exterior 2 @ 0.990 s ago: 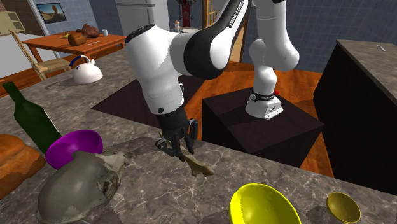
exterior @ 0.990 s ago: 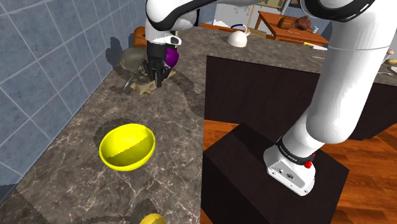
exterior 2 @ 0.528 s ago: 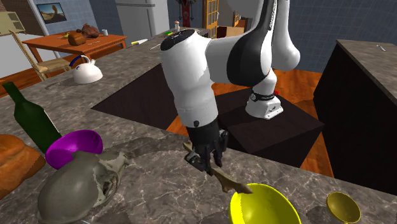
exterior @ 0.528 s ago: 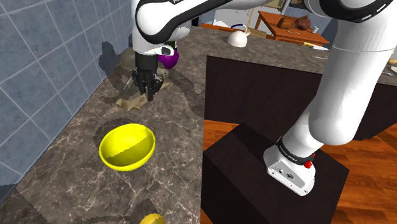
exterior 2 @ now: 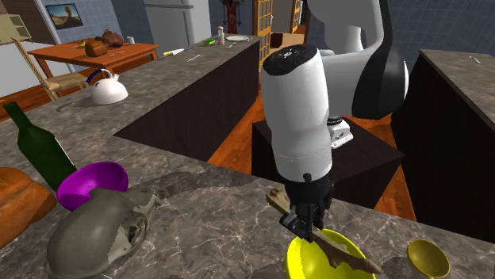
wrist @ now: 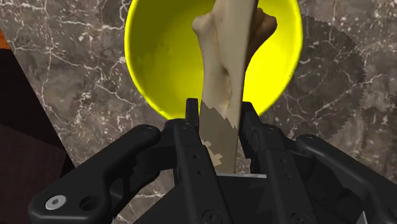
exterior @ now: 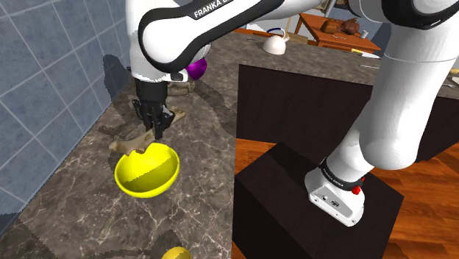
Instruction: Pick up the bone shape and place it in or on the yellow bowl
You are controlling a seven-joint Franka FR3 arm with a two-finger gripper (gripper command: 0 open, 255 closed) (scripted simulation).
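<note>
Gripping the bone [wrist: 224,70] tight between my jaws, over the yellow bowl [wrist: 153,57], I should centre it, lower closer, then let go gently so it cannot tip out.

The shoulder camera sits beside and behind the stand [exterior: 294,184], looking down across the marble counter [exterior: 81,191] toward the tiled wall [exterior: 51,59]. The second stands low across the counter, close, facing the arm [exterior 2: 297,119]. The wrist camera looks straight down from nearby. All three catch the yellow bowl [exterior: 147,171]
</note>
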